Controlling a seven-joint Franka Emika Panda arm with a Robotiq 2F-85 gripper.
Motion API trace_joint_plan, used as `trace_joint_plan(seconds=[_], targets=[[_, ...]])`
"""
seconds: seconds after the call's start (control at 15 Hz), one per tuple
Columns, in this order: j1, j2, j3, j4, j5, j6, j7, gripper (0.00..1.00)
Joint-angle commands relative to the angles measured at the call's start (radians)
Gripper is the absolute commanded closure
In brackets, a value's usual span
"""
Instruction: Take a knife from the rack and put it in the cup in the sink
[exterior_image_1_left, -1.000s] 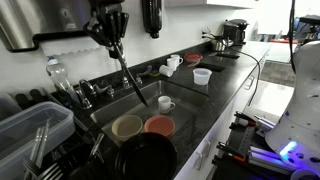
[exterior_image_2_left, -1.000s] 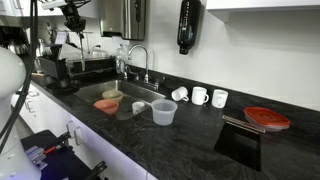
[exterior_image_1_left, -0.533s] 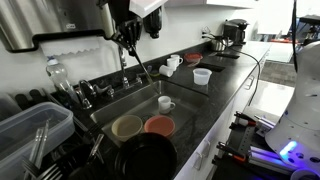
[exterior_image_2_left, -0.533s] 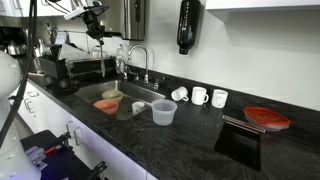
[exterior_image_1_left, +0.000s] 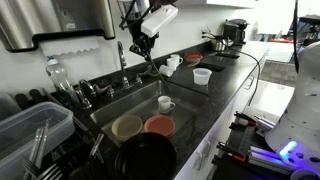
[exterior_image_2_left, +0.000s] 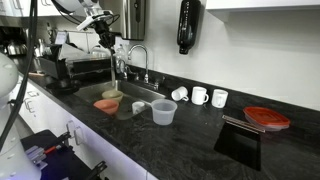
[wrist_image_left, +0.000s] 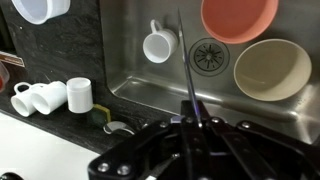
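My gripper (exterior_image_1_left: 141, 42) is shut on the knife (exterior_image_1_left: 150, 62), a slim silvery blade that hangs down and tilts over the back of the sink (exterior_image_1_left: 108, 112), near the chrome tap. In the wrist view the knife (wrist_image_left: 186, 60) runs out from the jaws (wrist_image_left: 195, 125) and its tip lies just right of the cup (wrist_image_left: 157, 46), a small white handled mug standing on the sink floor (wrist_image_left: 150, 88). The cup also shows in both exterior views (exterior_image_1_left: 166, 103) (exterior_image_2_left: 138, 107). The rack's translucent tub (exterior_image_1_left: 35, 130) sits at the near left with other cutlery in it.
An orange bowl (wrist_image_left: 240, 18) and a cream bowl (wrist_image_left: 272, 68) lie in the sink by the drain (wrist_image_left: 210, 55). White mugs (wrist_image_left: 40, 95) stand on the black worktop beside the sink, with a clear plastic cup (exterior_image_2_left: 164, 112). The tap (exterior_image_2_left: 135, 58) stands close to the gripper.
My gripper has carried the knife down and away from the rack side, along the back of the sink towards the tap and the cup. The knife stays gripped.
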Motion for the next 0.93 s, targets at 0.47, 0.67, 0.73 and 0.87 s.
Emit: trace_joint_plan(seconds=[0.47, 0.67, 0.73, 0.87], targets=[[-0.023, 0.000, -0.001, -0.019, -0.002, 0.006, 0.032, 0.95], [-0.028, 0.002, -0.007, -0.015, -0.009, 0.011, 0.045, 0.99], [-0.031, 0.003, -0.011, -0.014, -0.011, 0.016, 0.051, 0.99], [-0.043, 0.015, -0.024, -0.007, -0.020, 0.026, 0.064, 0.99]])
